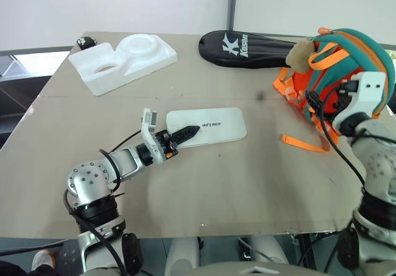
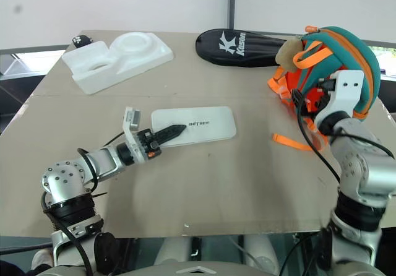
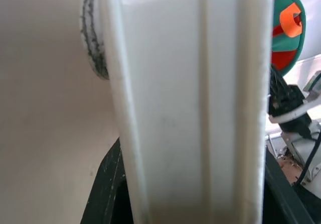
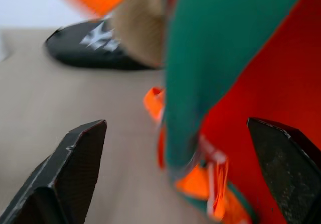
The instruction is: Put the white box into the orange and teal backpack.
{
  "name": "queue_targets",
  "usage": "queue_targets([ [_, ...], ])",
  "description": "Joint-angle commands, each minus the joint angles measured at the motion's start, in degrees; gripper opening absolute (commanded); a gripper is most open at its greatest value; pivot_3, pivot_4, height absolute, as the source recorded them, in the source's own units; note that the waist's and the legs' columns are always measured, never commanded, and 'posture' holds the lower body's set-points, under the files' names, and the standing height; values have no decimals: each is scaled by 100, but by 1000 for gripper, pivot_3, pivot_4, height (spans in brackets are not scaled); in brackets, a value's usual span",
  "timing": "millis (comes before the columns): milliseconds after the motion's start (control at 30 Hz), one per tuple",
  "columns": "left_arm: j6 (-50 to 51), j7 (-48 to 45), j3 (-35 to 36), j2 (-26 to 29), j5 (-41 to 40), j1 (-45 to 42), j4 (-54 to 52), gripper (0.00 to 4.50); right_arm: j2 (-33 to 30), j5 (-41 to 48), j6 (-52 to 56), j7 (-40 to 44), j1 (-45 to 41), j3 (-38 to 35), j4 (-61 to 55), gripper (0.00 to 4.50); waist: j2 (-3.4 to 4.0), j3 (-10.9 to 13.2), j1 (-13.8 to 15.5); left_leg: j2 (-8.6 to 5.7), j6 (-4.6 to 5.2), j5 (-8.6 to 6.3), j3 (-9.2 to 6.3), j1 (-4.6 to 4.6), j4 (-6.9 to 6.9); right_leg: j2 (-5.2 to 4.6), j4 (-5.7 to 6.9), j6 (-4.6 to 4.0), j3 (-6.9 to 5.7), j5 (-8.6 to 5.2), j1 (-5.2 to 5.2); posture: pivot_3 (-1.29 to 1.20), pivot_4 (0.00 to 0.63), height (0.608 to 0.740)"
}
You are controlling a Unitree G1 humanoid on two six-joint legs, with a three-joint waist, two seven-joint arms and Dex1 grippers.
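Observation:
The white box (image 1: pixel 213 125), flat with dark lettering on its lid, is held up over the middle of the table. My left gripper (image 1: pixel 187 132) is shut on its left end, one black finger across the lid. In the left wrist view the box (image 3: pixel 185 108) stands edge-on between the black fingers (image 3: pixel 108 194). The orange and teal backpack (image 1: pixel 346 50) sits at the table's right side with a tan plush charm (image 1: pixel 300 53). My right gripper (image 4: pixel 175 123) is open wide right at the backpack (image 4: pixel 235 58), its teal rim between the spread fingers (image 4: pixel 75 163).
A long black racket bag (image 1: pixel 247 44) lies at the back, left of the backpack. A bulky white foam block (image 1: pixel 124 59) sits at the back left with a small black object (image 1: pixel 86 41) beside it. Loose orange straps (image 1: pixel 306 145) trail onto the brown table (image 1: pixel 247 189).

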Motion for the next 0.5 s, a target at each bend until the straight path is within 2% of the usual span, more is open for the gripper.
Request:
queue_targets([
  [33, -220, -56, -51, 48, -184, -170, -73, 1098, 119, -362, -1149, -510, -934, -7, 1481, 4473, 4, 3, -10, 0, 0, 0, 1, -2, 0, 1, -1, 8, 2, 5, -2, 0, 150, 740],
  [67, -249, -53, -63, 62, -190, -178, -74, 1098, 114, -424, -1406, -492, -1101, 52, 1812, 4473, 4, 3, -11, -1, 0, 0, 2, -8, -2, 1, -3, 11, 2, 7, -7, 0, 150, 740],
  [167, -366, -68, -107, 115, -160, -157, -138, 1098, 79, -581, -2054, -481, -1400, 165, 2605, 3636, 4, 3, -1, 0, 0, 0, -1, -13, -8, 1, -4, 15, -2, 7, -10, 0, 150, 740],
  [267, -642, -29, -10, 106, -187, -36, -334, 1098, -103, -1001, -3016, -284, -1518, 580, 3249, 2059, 5, 3, 1, 0, -1, 0, 0, -19, -15, -1, -13, 17, -4, 6, -10, 0, 150, 740],
  [400, -1377, -31, 54, -15, 7, 91, -522, 1098, -168, -1076, -3829, 189, -1595, 914, 3530, 267, 8, 6, -23, 0, -1, 0, 11, -18, -17, -4, -15, 18, 4, 7, -14, 0, 150, 740],
  [433, -1621, 14, 126, -67, 34, 75, -535, 1098, -114, -875, -3980, 531, -1634, 953, 3448, 56, 8, 6, -23, 1, -1, 0, 12, -16, -17, -3, -11, 18, 5, 7, -15, 0, 150, 740],
  [500, -2086, 13, 241, -104, 93, 20, -546, 1098, -62, -474, -4136, 1283, -1676, 1085, 3156, 56, 14, 10, -36, 2, -1, 0, 11, -12, -17, -1, -8, 18, 5, 8, -15, 0, 150, 740],
])
